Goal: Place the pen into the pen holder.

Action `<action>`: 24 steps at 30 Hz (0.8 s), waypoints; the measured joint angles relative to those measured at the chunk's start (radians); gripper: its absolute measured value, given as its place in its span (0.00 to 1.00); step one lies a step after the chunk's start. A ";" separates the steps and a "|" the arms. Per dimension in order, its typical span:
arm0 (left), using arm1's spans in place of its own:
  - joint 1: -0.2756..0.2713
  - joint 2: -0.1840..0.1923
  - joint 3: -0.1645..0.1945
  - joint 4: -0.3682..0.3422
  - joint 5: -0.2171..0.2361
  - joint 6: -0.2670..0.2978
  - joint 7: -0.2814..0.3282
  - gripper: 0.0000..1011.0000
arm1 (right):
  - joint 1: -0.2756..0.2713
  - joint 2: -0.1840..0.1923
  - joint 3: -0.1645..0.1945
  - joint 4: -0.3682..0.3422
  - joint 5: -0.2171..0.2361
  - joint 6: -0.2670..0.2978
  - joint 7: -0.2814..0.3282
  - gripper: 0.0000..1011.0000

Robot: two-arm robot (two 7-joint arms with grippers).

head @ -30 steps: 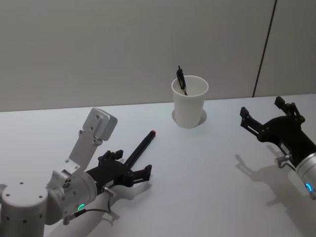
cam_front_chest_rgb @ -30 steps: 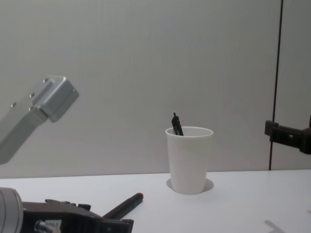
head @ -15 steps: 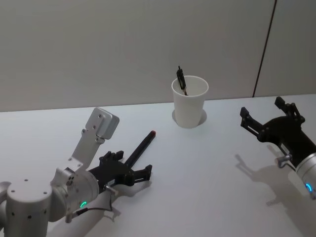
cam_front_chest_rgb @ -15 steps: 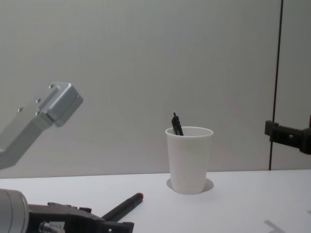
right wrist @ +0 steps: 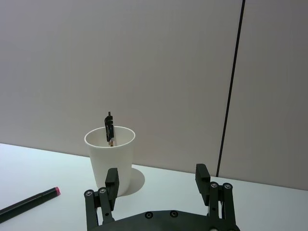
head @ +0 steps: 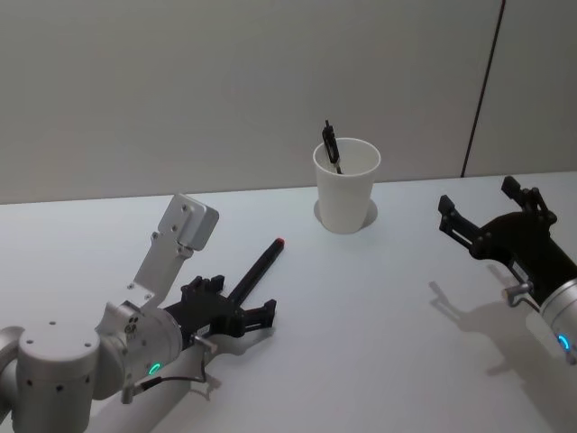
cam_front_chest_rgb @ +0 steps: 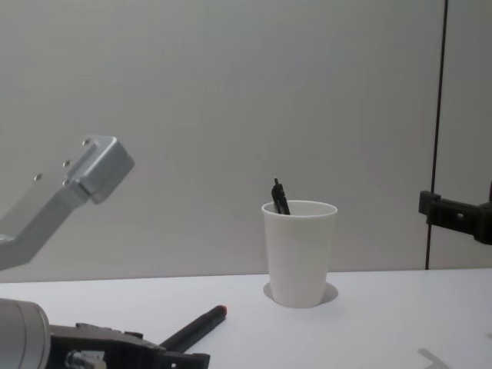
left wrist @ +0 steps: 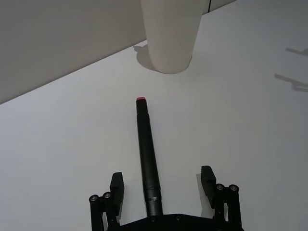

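White table (head: 379, 307) | pen (head: 259, 268) flat, left of centre, red tip toward pen holder (head: 346, 194) at back edge | my left gripper (left wrist: 162, 179) spread wide astride its rear, nothing held; right gripper (right wrist: 157, 172) likewise spread, empty, idle near right edge | advise: centre shaft, close squarely.

You had the pen holder (head: 345, 194) in plain white paper, matt and smooth. The pen (head: 260, 268) was matt black plastic with a red tip. The table (head: 361, 307) under them looked smooth, pale, faintly sheened. Your left gripper (left wrist: 162, 179) and right gripper (right wrist: 157, 173) were matt black, and the left arm's housing (head: 185, 225) looked like satin silver metal.
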 joint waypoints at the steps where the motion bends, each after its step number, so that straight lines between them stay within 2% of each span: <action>1: -0.001 -0.002 0.000 0.002 0.000 0.002 0.002 0.99 | 0.000 0.000 0.000 0.000 0.000 0.000 0.000 0.99; 24: -0.014 -0.016 -0.006 0.019 -0.007 0.019 0.012 0.99 | 0.000 0.000 0.000 0.000 0.000 0.000 0.000 0.99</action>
